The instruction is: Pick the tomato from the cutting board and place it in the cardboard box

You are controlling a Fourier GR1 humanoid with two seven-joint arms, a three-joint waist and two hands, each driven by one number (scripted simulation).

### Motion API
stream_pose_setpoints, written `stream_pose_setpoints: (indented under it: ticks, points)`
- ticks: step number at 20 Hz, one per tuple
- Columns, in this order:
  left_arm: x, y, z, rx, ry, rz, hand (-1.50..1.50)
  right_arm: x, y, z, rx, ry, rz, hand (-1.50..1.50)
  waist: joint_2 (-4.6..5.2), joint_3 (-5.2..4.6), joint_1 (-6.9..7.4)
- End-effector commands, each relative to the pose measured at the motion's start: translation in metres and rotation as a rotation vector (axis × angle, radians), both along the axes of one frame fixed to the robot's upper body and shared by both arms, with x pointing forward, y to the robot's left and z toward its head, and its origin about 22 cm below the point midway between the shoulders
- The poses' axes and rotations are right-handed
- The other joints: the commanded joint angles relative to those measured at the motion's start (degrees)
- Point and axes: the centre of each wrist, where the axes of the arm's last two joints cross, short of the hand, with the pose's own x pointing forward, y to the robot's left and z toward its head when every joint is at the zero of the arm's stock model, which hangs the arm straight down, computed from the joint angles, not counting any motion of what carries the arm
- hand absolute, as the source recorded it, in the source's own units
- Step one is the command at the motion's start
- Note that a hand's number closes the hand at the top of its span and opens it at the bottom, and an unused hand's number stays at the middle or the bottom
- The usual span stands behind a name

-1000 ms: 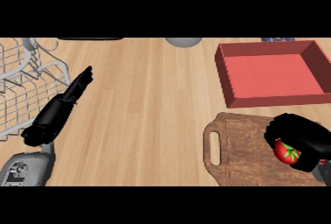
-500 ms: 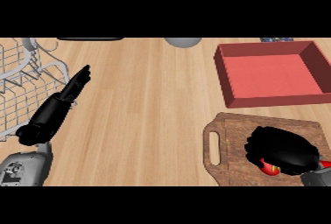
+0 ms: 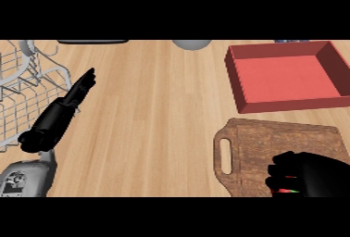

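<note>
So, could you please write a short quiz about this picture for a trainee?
1. True or false: the tomato lies inside the red box.
2. Which hand covers the tomato? A) left hand B) right hand
3. Fill in: the right hand is over the cutting ____.

Key: 1 false; 2 B; 3 board.

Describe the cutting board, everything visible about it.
The cutting board is a brown, dark-grained wooden slab with rounded corners and a slot handle cut through its left end. It lies flat on the light wooden counter, just below the red box without touching it. The right hand rests over its lower right part, fingers curled round the tomato, mostly hidden.
</note>
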Motion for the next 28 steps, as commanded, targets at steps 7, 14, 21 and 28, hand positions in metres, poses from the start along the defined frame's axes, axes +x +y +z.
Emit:
stream_pose_setpoints:
  ticks: [7,14,21,28]
  points:
    - [0.005,0.000,0.013,0.015,-0.005,-0.009,0.00,0.004,-0.035,0.067,0.302,0.160,-0.268,1.50,0.18,-0.01,0.43]
    - [0.010,-0.011,0.002,0.001,-0.011,-0.039,0.00,0.077,-0.044,0.103,0.443,0.211,-0.513,1.50,0.61,0.02,2.03]
    - [0.001,-0.015,-0.015,-0.025,-0.011,-0.042,0.00,0.139,-0.052,0.136,0.372,0.133,-0.638,1.50,0.71,0.07,2.47]
    - [0.012,-0.019,-0.001,0.011,-0.032,-0.063,0.00,0.170,-0.086,0.115,0.017,0.242,-0.730,1.50,1.33,0.09,3.72]
